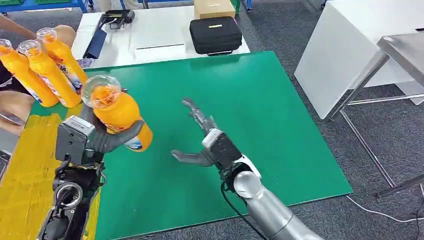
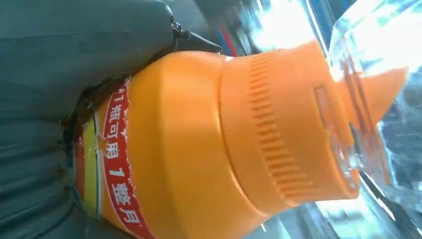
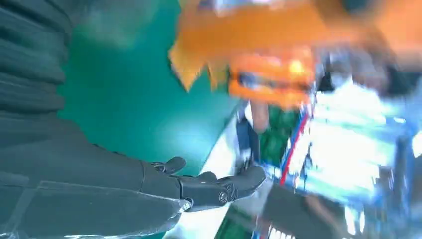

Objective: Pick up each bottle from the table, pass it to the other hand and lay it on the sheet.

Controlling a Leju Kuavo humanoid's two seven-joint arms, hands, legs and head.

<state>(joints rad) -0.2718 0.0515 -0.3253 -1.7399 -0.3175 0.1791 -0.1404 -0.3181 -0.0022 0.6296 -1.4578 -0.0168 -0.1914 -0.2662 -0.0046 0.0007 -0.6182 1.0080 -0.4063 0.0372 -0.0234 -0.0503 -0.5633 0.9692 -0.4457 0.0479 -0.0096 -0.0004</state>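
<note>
Bottle (image 1: 120,117) up off table, orange, clear cap tilted toward camera, gripped around body by left hand (image 1: 95,137) above boundary of yellow sheet (image 1: 27,165) and green mat (image 1: 240,125). Left wrist view: orange shoulder, ribbed collar, red label band with white characters, grey thumb across body. Right hand (image 1: 202,140) empty, fingers spread, thumb out, hovering over green mat beside bottle, apart from it. Three more orange bottles (image 1: 42,67) upright at mat's far left corner, person's arm just behind them.
</note>
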